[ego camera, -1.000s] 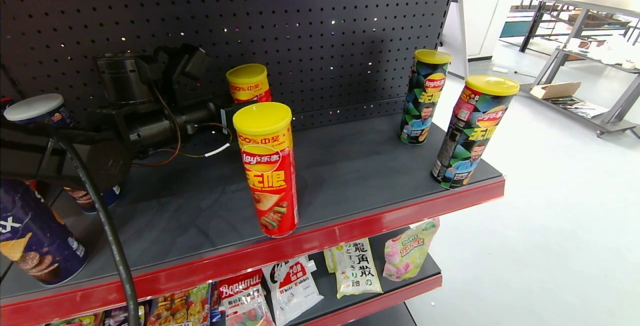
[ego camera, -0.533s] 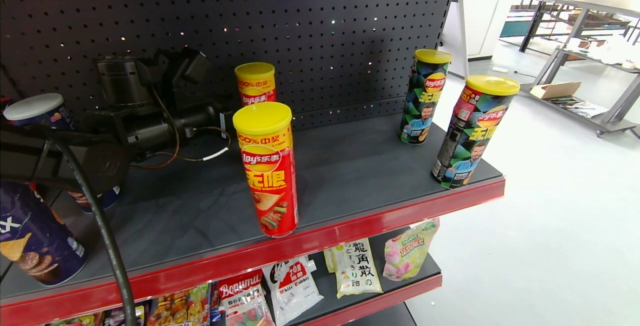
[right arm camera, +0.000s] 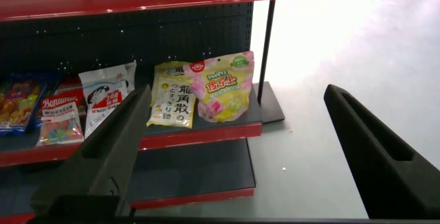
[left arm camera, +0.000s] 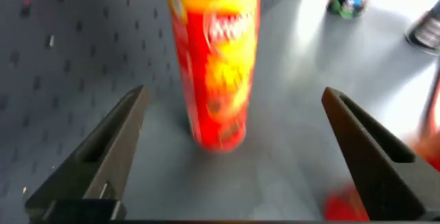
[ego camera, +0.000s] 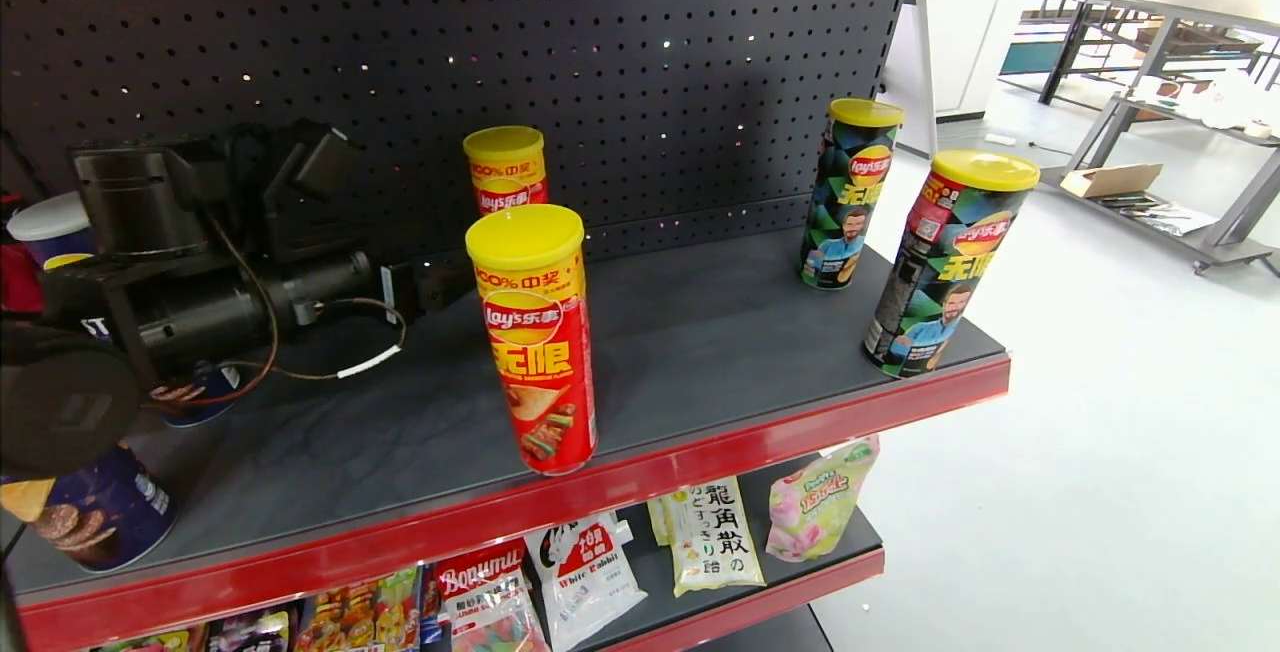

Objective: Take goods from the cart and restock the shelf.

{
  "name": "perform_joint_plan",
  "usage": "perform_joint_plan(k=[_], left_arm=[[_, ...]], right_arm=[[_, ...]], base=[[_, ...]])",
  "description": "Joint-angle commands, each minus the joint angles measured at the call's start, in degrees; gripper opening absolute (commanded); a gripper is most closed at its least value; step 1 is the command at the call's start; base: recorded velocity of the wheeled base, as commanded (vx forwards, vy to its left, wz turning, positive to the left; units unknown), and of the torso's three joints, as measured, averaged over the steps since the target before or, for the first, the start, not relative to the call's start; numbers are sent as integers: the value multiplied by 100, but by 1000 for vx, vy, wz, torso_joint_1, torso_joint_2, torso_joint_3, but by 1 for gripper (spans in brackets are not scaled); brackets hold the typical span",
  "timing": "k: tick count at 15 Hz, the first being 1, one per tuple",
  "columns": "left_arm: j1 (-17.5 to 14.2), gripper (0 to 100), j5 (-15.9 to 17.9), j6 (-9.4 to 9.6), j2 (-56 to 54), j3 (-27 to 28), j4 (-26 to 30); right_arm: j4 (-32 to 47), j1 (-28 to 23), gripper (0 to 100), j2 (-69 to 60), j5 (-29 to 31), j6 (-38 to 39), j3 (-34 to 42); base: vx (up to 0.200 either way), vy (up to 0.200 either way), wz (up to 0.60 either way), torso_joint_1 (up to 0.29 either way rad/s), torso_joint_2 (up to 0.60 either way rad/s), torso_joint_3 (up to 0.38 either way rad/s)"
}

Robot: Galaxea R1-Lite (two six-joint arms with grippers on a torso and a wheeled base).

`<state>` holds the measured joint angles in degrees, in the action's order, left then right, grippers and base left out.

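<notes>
Dark grey decking with a red front lip makes up the shelf (ego camera: 700,352), backed by a black pegboard (ego camera: 600,52). To the right the room opens onto a pale floor (ego camera: 1100,432), with metal racks (ego camera: 1170,227) far off. Under the deck runs a lower shelf (ego camera: 760,599), red-lipped as well.

Six cans stand on the shelf, all upright: two red, two green, two blue.
- The front red can (ego camera: 535,332) stands near the lip, about mid-shelf.
- The back red can (ego camera: 507,170) stands right behind it, close to the pegboard, its foot hidden by the front one.
- One green can (ego camera: 950,262) stands at the right front corner. The other green can (ego camera: 850,194) stands farther in, well apart from the red pair.
- One blue can (ego camera: 100,517) is at the front left. The white-lidded blue can (ego camera: 45,222) is behind it. The left arm partly hides both.

On the lower shelf, bags (right arm camera: 172,93) lean in a row. At least five show in the right wrist view.

The left gripper (left arm camera: 234,92) is spread wide and holds nothing. It sits low over the deck, to the left of the red cans. In its wrist view the back red can stands ahead of it and touches neither finger.

The right gripper (right arm camera: 237,90) is also spread wide and empty, and it faces the bags.
</notes>
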<state>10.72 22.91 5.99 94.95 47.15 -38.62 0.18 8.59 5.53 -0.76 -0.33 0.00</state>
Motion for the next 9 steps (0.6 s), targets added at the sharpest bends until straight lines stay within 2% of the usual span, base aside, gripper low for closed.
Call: perform_joint_plan(k=[1, 2, 4, 5, 6, 7, 8, 9], left_arm=[[-140, 100, -5, -1, -908, -699, -5], [-131, 100, -32, -10, -1401, -1024, 100], [-87, 100, -23, -45, -2112, -1279, 663], [-61, 100, -41, -124, -2921, -1481, 1375], [-61, 100, -41, -177, -3264, -1560, 1665], [-61, 100, -67, -203, -4028, -1683, 2350], [-61, 100, -155, -194, -4362, -1718, 2640], [-61, 100, -383, -194, -4609, -1745, 2869]], right_arm=[[-1, 2, 100, 9, -4, -2, 0], [-1, 2, 100, 9, -4, -2, 0], [-1, 2, 100, 9, -4, -2, 0], [-1, 2, 100, 9, -4, -2, 0], [-1, 2, 100, 9, -4, -2, 0], [-1, -7, 100, 9, -4, -2, 0], [-1, 2, 100, 9, -4, -2, 0], [-1, 2, 100, 9, -4, -2, 0]], base=[[0, 0, 0, 0, 0, 0], [0, 0, 0, 0, 0, 0], [0, 0, 0, 0, 0, 0], [0, 0, 0, 0, 0, 0], [0, 0, 0, 0, 0, 0], [0, 0, 0, 0, 0, 0], [0, 0, 0, 0, 0, 0], [0, 0, 0, 0, 0, 0]])
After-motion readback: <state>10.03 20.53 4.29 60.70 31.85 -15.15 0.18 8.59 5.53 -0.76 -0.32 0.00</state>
